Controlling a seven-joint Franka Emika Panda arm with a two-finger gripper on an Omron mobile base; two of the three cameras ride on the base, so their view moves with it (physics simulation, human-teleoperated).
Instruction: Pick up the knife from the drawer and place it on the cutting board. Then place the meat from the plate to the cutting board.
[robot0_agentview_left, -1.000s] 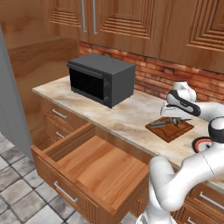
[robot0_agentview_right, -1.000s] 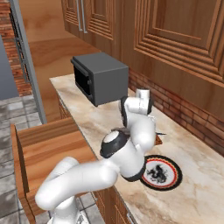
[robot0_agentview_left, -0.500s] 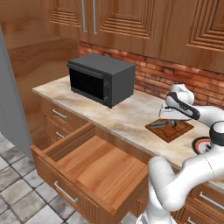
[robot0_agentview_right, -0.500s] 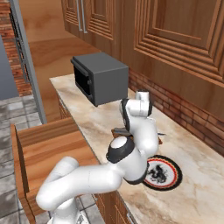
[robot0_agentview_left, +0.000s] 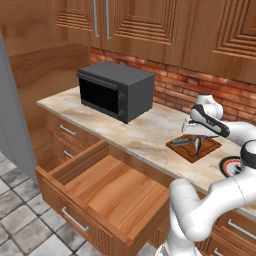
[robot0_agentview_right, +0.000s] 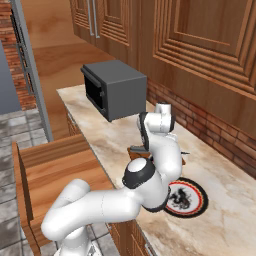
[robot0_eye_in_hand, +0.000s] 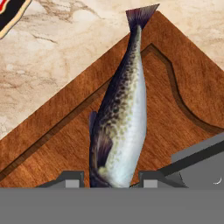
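Marble tabletop (robot0_agentview_left: 145, 132) under the brick wall, microwave (robot0_agentview_left: 117, 90) off to one side, and the big drawer (robot0_agentview_left: 100, 190) is hanging open with nothing in it that I can see. The knife (robot0_agentview_left: 181, 141) is already lying on the cutting board (robot0_agentview_left: 209, 145).

What's new: a second ago the hand was up a bit higher, now it's dropped right onto the board, and the meat (robot0_eye_in_hand: 120, 118) (it's a little fish, honestly) is hanging upright from the gripper, tail touching the wood. In the hand view the fingers (robot0_eye_in_hand: 72, 178) sit on either side of its head end, so they look like they're still holding it.

The plate (robot0_agentview_right: 187, 197) sits just beside the board with no fish on it. So to me both halves of the job look pretty much done; all that's left is letting go of the fish and lifting the hand clear.
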